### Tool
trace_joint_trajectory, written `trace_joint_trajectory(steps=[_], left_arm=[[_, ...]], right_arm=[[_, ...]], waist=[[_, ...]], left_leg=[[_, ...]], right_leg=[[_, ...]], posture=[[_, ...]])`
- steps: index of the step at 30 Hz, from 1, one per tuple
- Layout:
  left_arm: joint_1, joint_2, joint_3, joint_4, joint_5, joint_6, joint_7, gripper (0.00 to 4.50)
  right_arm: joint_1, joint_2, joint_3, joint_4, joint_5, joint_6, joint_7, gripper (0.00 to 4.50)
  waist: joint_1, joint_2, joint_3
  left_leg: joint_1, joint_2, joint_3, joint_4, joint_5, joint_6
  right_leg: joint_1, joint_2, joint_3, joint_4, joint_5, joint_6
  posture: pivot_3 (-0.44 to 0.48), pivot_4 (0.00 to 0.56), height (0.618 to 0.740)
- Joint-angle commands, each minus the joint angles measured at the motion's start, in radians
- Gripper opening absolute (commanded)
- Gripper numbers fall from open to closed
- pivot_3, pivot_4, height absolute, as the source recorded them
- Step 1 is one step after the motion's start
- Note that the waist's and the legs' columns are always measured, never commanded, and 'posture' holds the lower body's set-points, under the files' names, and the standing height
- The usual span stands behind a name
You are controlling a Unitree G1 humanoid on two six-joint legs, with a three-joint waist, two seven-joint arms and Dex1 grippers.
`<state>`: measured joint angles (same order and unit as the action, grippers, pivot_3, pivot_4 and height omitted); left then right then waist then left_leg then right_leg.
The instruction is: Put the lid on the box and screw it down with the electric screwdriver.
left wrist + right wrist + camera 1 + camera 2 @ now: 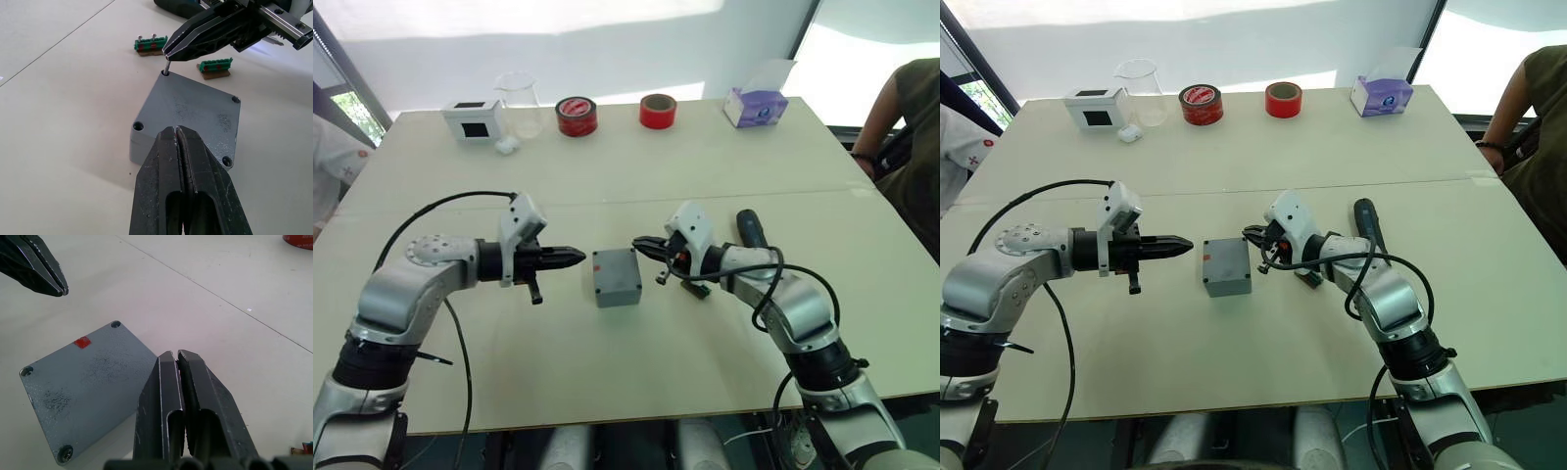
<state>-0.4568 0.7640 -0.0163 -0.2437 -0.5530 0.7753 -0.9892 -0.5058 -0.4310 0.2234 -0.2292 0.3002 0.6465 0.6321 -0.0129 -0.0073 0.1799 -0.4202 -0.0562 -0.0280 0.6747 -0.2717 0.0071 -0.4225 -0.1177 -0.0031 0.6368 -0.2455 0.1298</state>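
**Hidden, cropped or unreadable**

Cannot separate the lid (195, 110) from the box (139, 144) beneath it in the head views; seam lost at that size. Small screw (167, 66) under the right gripper (168, 53): head pinched out of sight between the tips. Electric screwdriver (751, 230) half covered by the right arm, only the bit's tip showing past the gripper in the left wrist view. Person (913, 127) at the table's far right cut by the edge. Labels on the tape rolls (576, 116) too small to read.
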Motion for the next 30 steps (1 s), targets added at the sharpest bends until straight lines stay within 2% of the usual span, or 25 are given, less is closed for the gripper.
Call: trace_joint_trajectory(steps=[1,11,12,13,18,20,26,30], left_arm=[[-0.002,0.004,0.009,-0.02,0.002,-0.021,-0.002,0.0],[-0.003,-0.002,0.0,-0.015,0.005,-0.033,-0.009,0.0],[-0.002,-0.003,-0.004,-0.014,0.012,-0.041,-0.006,0.0],[-0.002,-0.005,-0.007,-0.012,0.018,-0.046,-0.003,0.0],[-0.004,-0.021,-0.001,-0.004,0.021,-0.035,0.016,0.0],[-0.013,-0.05,0.022,-0.005,0.024,-0.033,0.069,0.0],[-0.052,-0.146,0.106,-0.01,-0.019,-0.017,0.202,0.0],[-0.049,-0.144,0.104,-0.01,-0.016,-0.029,0.195,0.0]], right_arm=[[-0.016,0.012,-0.01,-0.011,-0.01,-0.023,0.001,0.07],[-0.006,0.018,-0.007,-0.018,-0.022,-0.011,0.006,0.07],[-0.004,0.017,-0.006,-0.02,-0.023,-0.011,0.008,0.58],[-0.004,0.016,-0.007,-0.021,-0.023,-0.009,0.008,0.77],[0.001,0.007,-0.008,-0.029,-0.022,-0.003,0.017,2.79],[-0.001,0.011,-0.019,-0.034,-0.016,0.003,0.013,3.6],[0.001,0.025,-0.119,-0.1,0.036,0.066,-0.047,3.6],[0.015,-0.008,-0.167,-0.151,0.074,0.129,-0.045,3.6]], waist=[[0.0,0.0,0.0],[0.0,0.0,0.0],[0.0,0.0,0.0],[0.0,0.0,0.0],[0.0,0.0,0.0],[0.0,0.0,0.0],[0.002,0.0,0.0],[0.001,0.0,0.0]], left_leg=[[0.0,0.0,0.0,0.0,0.0,0.0],[0.0,0.0,0.0,0.0,0.0,0.0],[0.0,0.0,0.0,0.0,0.0,0.0],[0.0,0.0,0.0,0.0,0.0,0.0],[0.0,0.0,0.0,0.0,0.0,0.0],[0.0,0.0,0.0,0.0,0.0,0.0],[0.0,0.0,0.0,0.0,0.0,0.0],[0.0,0.0,0.0,0.0,0.0,-0.001]], right_leg=[[0.0,0.0,0.0,0.0,0.0,0.0],[0.0,0.0,0.0,0.0,0.0,0.0],[0.0,0.0,0.0,0.0,0.0,0.0],[0.0,0.0,0.0,0.0,0.0,0.0],[0.0,0.0,0.0,0.0,0.0,0.0],[0.0,0.0,0.0,0.0,0.0,0.0],[0.0,0.0,0.0,0.0,0.0,0.0],[0.0,0.0,0.0,0.0,0.0,0.0]], posture=[[0.0,0.15,0.74],[0.0,0.15,0.74],[0.0,0.15,0.74],[0.0,0.15,0.74],[0.0,0.15,0.74],[0.0,0.15,0.74],[0.0,0.15,0.74],[0.0,0.15,0.74]])
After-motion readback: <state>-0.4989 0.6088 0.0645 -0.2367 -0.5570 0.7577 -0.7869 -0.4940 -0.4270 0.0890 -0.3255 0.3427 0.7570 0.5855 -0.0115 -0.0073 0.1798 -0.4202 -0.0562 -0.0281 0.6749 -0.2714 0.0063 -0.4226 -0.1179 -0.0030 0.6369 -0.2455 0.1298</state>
